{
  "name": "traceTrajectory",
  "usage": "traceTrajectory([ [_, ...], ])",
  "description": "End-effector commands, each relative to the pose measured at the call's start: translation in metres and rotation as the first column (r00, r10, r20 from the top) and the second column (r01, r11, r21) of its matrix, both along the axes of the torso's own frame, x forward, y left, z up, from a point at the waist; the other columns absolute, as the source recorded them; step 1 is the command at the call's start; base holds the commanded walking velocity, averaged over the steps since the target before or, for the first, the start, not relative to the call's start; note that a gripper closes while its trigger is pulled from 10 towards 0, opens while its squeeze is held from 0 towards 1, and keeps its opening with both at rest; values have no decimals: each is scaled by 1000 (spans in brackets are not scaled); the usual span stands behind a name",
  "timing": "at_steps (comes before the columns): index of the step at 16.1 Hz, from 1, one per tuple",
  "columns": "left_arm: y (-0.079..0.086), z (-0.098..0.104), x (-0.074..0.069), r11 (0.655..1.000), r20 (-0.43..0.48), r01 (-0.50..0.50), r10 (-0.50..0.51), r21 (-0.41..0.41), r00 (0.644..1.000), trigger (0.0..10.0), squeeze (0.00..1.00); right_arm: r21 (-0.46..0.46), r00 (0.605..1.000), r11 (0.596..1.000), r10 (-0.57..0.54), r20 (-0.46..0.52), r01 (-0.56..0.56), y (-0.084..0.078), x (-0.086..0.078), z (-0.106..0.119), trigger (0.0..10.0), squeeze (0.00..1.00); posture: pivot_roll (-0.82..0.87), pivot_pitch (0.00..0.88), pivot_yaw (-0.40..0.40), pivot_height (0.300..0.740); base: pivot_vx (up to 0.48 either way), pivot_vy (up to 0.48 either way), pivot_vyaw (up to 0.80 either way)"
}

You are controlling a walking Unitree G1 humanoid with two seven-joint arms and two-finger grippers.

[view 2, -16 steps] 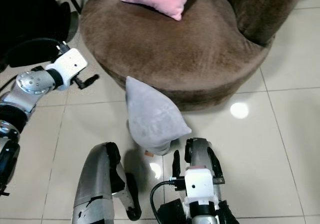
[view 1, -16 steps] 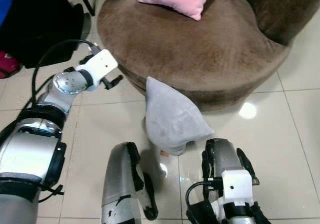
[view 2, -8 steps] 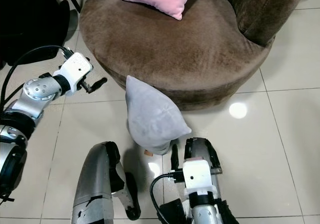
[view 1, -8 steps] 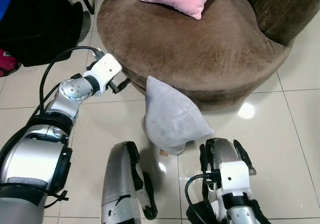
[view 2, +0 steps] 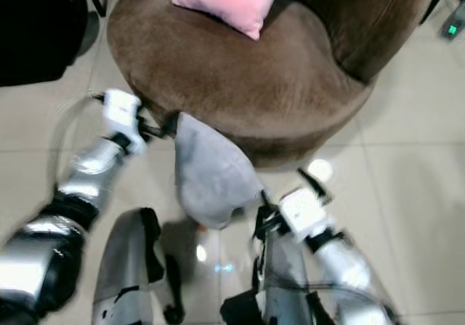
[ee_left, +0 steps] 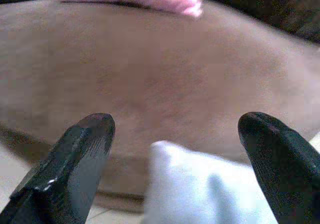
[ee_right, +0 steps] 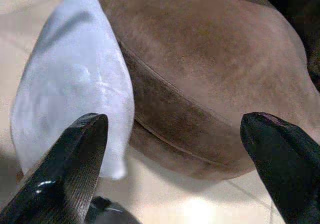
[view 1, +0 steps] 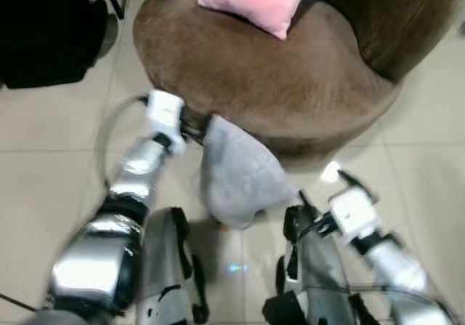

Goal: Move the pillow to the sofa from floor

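Head views: a grey pillow (view 1: 236, 172) stands on the tiled floor (view 1: 43, 172), leaning against the brown sofa (view 1: 290, 78). Left wrist view: the left gripper (ee_left: 175, 134), fingers spread, faces the pillow's top corner. Right wrist view: the right gripper (ee_right: 172, 134) gapes beside it.

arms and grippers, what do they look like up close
Both arms are silver metal with black joint sections. Each wrist ends in a white boxy housing, with a thin black cable looping beside the left arm. The left gripper and right gripper each have two long black fingers with rounded tips and finely ribbed, slightly glossy surfaces.
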State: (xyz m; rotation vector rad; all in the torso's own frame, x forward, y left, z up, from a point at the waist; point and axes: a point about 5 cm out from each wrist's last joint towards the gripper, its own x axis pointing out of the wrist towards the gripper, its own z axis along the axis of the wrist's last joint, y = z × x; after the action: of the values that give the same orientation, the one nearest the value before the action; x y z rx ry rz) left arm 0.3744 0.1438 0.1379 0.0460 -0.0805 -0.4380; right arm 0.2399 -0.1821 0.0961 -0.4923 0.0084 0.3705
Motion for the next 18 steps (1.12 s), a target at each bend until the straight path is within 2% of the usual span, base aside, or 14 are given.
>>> traceTrajectory([
  [1, -2, -2, -4, 1000, 20, -11, 12, -28, 1000, 10000, 0, -6, 998, 1000, 10, -68, -11, -11, 1, -8, 10000, 0, -46, 255, -46, 525, 0, 0, 0],
  [4, -19, -9, -16, 997, 30, 22, -20, -74, 999, 10000, 0, -97, 992, 991, 84, -98, -93, -28, 25, -2, 10000, 0, -30, 261, -93, 525, 0, 0, 0],
  [6, -22, -7, -23, 993, 43, 0, 5, -118, 999, 10000, 0, -169, 983, 976, 116, -142, -139, -42, 42, -3, 10000, 0, -18, 271, -124, 525, 0, 0, 0],
  [7, -24, -6, -26, 992, 47, -1, 7, -126, 999, 10000, 0, -191, 976, 966, 144, -161, -174, -43, 46, -5, 10000, 0, -13, 275, -140, 525, 0, 0, 0],
  [8, -25, -6, -27, 992, 51, -2, 9, -129, 999, 10000, 0, -199, 973, 961, 158, -170, -191, -42, 49, -5, 10000, 0, -11, 276, -146, 525, 0, 0, 0],
  [12, -33, 6, -43, 984, 91, -25, 41, -174, 995, 10000, 0, -264, 915, 897, 275, -296, -355, -29, 63, -23, 10000, 0, 16, 316, -212, 525, 0, 0, 0],
  [13, -34, 7, -44, 985, 92, -24, 41, -174, 995, 10000, 0, -262, 913, 896, 276, -299, -357, -29, 63, -23, 10000, 0, 19, 320, -215, 525, 0, 0, 0],
  [18, -32, 22, -61, 981, 111, -55, 77, -185, 991, 10000, 0, -275, 874, 866, 300, -383, -418, -4, 71, -47, 10000, 0, 74, 367, -235, 525, 0, 0, 0],
])
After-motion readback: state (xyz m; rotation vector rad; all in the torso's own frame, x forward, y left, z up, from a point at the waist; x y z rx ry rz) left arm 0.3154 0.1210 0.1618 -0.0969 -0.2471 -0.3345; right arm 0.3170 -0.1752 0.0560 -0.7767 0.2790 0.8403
